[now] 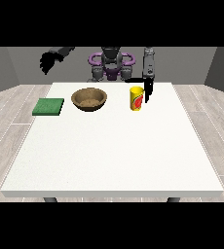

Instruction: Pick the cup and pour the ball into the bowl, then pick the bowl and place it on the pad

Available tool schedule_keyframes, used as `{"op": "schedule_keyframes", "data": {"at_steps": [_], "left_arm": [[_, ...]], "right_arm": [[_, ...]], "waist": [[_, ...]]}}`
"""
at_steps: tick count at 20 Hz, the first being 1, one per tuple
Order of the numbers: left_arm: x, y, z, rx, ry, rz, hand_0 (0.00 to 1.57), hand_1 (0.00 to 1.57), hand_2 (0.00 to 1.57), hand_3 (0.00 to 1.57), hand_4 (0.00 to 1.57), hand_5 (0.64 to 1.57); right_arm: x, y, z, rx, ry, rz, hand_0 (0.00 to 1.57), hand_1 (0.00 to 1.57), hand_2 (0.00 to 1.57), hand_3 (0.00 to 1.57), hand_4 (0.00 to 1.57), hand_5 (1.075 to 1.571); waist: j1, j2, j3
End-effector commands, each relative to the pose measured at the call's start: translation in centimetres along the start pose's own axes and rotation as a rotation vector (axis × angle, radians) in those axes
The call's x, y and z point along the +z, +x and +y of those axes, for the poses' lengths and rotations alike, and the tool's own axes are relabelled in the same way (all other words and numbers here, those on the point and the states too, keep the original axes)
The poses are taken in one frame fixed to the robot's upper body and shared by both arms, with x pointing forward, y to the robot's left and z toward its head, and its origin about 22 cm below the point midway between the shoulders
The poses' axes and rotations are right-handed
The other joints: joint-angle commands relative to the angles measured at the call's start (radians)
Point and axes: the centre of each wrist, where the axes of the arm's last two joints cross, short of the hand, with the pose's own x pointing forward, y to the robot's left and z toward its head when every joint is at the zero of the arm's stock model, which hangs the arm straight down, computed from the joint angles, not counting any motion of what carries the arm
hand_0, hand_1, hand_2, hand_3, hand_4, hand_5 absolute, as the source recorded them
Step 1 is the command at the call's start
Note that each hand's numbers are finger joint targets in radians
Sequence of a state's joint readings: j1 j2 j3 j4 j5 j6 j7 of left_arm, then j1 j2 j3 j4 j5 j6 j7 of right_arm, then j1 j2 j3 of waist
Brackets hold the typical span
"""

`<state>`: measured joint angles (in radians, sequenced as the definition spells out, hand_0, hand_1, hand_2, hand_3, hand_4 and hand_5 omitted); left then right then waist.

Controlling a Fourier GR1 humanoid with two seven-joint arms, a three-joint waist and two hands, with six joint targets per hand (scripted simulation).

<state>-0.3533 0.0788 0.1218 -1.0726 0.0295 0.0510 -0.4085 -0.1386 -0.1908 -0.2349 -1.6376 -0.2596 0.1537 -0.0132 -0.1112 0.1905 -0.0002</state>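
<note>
A yellow cup with a red mark stands upright on the white table, right of the middle at the far side. The ball is not visible. The hand at the view's right hangs down close beside the cup's right side, fingers pointing downward; whether it touches the cup I cannot tell. A brown wooden bowl sits left of the cup. A green square pad lies at the table's far left. The hand at the view's left is raised high beyond the table's left edge, fingers drooping, holding nothing.
The robot's torso stands behind the table's far edge. Wooden floor surrounds the table on both sides.
</note>
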Motion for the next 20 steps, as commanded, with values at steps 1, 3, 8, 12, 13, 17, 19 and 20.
{"op": "schedule_keyframes", "data": {"at_steps": [1,3,8,12,13,17,19,20], "left_arm": [[0.3,-2.5,1.4,0.010,0.004,0.036,0.00,0.00,0.00,0.00,0.20,1.420],[0.8,-3.6,0.7,-0.020,0.060,0.001,0.00,0.00,0.00,0.00,0.18,1.423],[0.2,-4.8,0.1,0.001,0.093,0.020,0.00,0.00,0.00,0.00,0.89,1.555],[0.5,-4.9,1.9,-0.226,0.102,-0.059,1.23,1.23,1.57,1.57,1.34,1.481],[1.1,-5.7,0.2,-0.222,0.119,0.026,1.25,1.25,1.57,1.57,1.33,1.491],[-1.4,-4.4,3.2,-0.231,0.178,-0.072,1.28,1.28,1.57,1.57,1.38,1.449],[-0.6,-4.7,-1.3,-0.296,0.120,0.030,1.28,1.28,1.57,1.57,1.41,1.418],[-0.6,-5.0,-1.1,-0.339,0.134,0.032,1.28,1.28,1.57,1.57,1.41,1.413]], "right_arm": [[-0.2,0.2,-1.4,0.003,-0.007,0.011,0.00,0.00,0.00,0.00,0.68,1.563],[-0.4,1.3,-0.5,-0.010,0.052,-0.021,0.00,0.00,0.00,0.00,0.68,1.564],[0.8,-0.6,0.0,0.005,0.049,-0.033,0.00,0.00,0.00,0.00,0.67,1.566],[-1.2,3.0,-3.3,0.009,0.068,-0.089,0.00,0.00,0.00,0.14,0.65,1.569],[-1.4,3.6,-3.4,0.008,0.079,-0.048,0.00,0.00,0.00,0.16,0.65,1.569],[-1.6,5.1,-4.6,-0.009,0.092,-0.130,0.00,0.00,0.00,0.17,0.64,1.566],[-1.4,3.0,-7.0,-0.026,0.019,0.030,0.00,0.00,0.00,0.15,0.63,1.566],[-1.3,3.7,-5.3,-0.016,0.044,0.017,0.00,0.00,0.00,0.18,0.63,1.566]], "waist": [[-0.003,-0.019,-0.0001],[-0.048,0.023,-0.0005],[-0.058,0.031,-0.0003],[-0.108,0.106,-0.0001],[-0.109,0.060,-0.0002],[-0.126,0.132,-0.0004],[-0.068,-0.019,0.0009],[-0.105,-0.025,0.0003]]}}
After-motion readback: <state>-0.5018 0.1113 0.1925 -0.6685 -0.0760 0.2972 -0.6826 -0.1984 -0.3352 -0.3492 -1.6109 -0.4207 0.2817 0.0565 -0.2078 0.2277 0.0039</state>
